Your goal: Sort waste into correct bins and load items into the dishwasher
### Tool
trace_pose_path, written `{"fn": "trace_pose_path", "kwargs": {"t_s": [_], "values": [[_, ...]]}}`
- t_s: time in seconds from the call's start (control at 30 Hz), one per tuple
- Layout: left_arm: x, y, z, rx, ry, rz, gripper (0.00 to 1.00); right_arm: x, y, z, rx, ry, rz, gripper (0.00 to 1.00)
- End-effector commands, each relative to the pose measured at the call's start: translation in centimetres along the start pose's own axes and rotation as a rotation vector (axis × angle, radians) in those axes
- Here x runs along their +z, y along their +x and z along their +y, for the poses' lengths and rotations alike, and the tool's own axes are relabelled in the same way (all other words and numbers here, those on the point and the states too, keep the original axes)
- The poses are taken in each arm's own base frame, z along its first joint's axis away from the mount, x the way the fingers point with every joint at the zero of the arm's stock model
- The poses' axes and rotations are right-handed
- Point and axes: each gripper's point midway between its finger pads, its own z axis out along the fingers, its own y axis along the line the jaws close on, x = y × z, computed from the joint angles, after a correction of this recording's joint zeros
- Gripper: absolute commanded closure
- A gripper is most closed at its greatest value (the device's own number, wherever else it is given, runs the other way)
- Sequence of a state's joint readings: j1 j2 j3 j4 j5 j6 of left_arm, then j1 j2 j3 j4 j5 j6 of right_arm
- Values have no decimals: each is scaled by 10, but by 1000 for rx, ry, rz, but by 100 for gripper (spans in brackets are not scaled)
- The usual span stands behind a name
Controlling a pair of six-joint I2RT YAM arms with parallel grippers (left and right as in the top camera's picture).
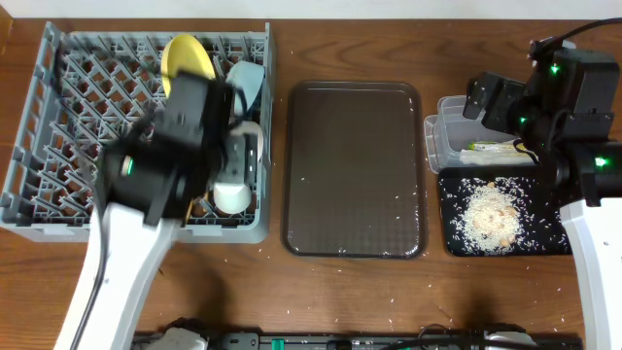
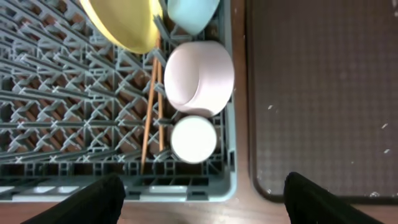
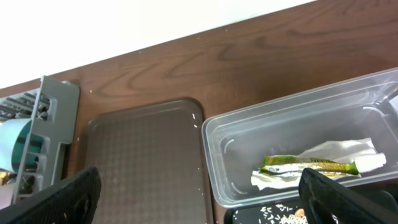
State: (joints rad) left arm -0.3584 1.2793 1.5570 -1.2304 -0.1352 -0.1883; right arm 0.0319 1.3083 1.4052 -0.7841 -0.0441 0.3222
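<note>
The chopsticks (image 2: 149,106) lay in the rack (image 2: 62,112) beside the cup (image 2: 193,139), the left fingers (image 2: 93,202) wide apart and empty above (right fingers (image 3: 68,196) likewise, near the tub (image 3: 208,143)), so a straight lift clear of it looked wisest.

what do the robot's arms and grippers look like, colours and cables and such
Both arms have a white lower link with bulky black housings above it. The left arm shows one small green light; the right arm shows several. A thin black cable trails from the left arm, another from the right. The left gripper and right gripper are plain black.
</note>
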Motion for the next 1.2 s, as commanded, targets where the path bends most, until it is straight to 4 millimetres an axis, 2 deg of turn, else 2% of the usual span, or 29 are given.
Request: {"fn": "trace_pose_path", "kwargs": {"t_s": [0.0, 0.17, 0.2, 0.23, 0.33, 0.57, 0.9, 1.03, 1.17], "values": [[1, 17, 1, -66, -19, -60, 18, -1, -4, -3, 10, 15, -12, 1], [13, 33, -25, -60, 97, -208, 17, -1, -4, -3, 10, 15, -12, 1], [16, 35, -30, -55, 119, -227, 15, -1, -4, -3, 10, 15, -12, 1], [19, 38, -37, -48, 150, -236, 11, -1, -4, -3, 10, 15, -12, 1], [24, 47, -49, -23, 198, -215, 11, -1, -4, -3, 10, 15, -12, 1], [30, 61, -48, -5, 188, -146, 10, -1, -4, -3, 10, 15, -12, 1], [31, 58, -42, 4, 154, -168, 10, -1, -4, -3, 10, 15, -12, 1], [32, 50, -32, -2, 136, -238, 9, -1, -4, -3, 10, 15, -12, 1], [45, 46, -10, -82, 120, -357, 9, -1, -4, -3, 10, 15, -12, 1]]}}
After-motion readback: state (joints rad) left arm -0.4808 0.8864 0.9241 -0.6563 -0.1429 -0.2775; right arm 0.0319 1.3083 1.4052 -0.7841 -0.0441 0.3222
